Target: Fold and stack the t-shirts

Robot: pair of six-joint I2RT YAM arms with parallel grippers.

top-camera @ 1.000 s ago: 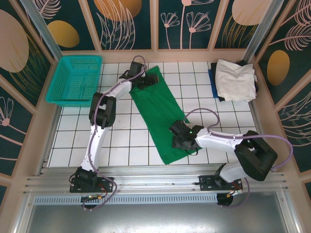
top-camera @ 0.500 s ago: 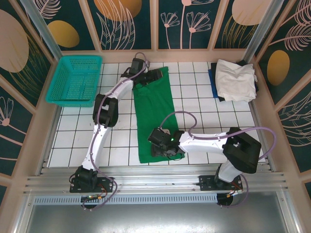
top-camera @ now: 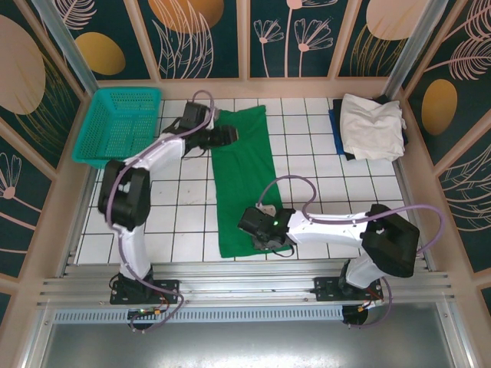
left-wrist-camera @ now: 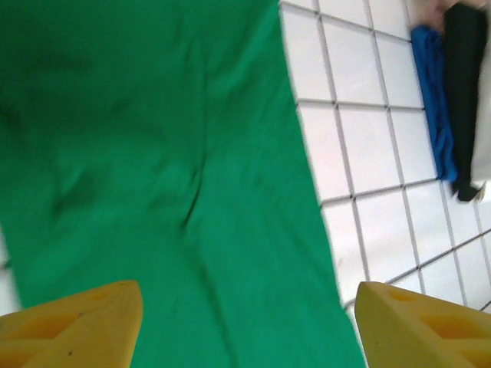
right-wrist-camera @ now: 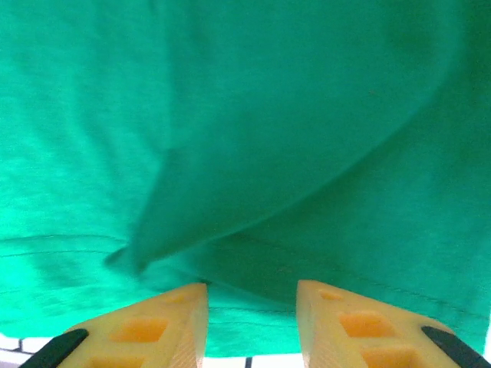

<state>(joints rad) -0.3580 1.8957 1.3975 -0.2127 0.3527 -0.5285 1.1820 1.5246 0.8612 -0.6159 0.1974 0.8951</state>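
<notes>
The emerald green t-shirt [top-camera: 244, 180] lies folded into a long strip down the middle of the tiled table [top-camera: 184, 222]. My left gripper [top-camera: 227, 136] hovers over the strip's far left edge, jaws wide open; in the left wrist view green cloth [left-wrist-camera: 153, 153] lies flat under the left gripper [left-wrist-camera: 249, 337], nothing between its fingers. My right gripper [top-camera: 252, 228] is low over the strip's near end. In the right wrist view the right gripper [right-wrist-camera: 252, 326] has a narrow gap between its yellow fingers [right-wrist-camera: 146, 330], and a raised fold of the green shirt [right-wrist-camera: 253, 192] sits just beyond the tips.
An off-white t-shirt [top-camera: 372, 126] tops a pile with blue [left-wrist-camera: 433, 92] and black [left-wrist-camera: 464, 92] shirts at the back right corner. A teal mesh basket [top-camera: 123, 126] stands at the back left. Wooden walls ring the table.
The green shirt went from slanted to straight. The left arm swung left, its gripper leaving the shirt's top for the left edge. The right gripper's jaws narrowed near the hem.
</notes>
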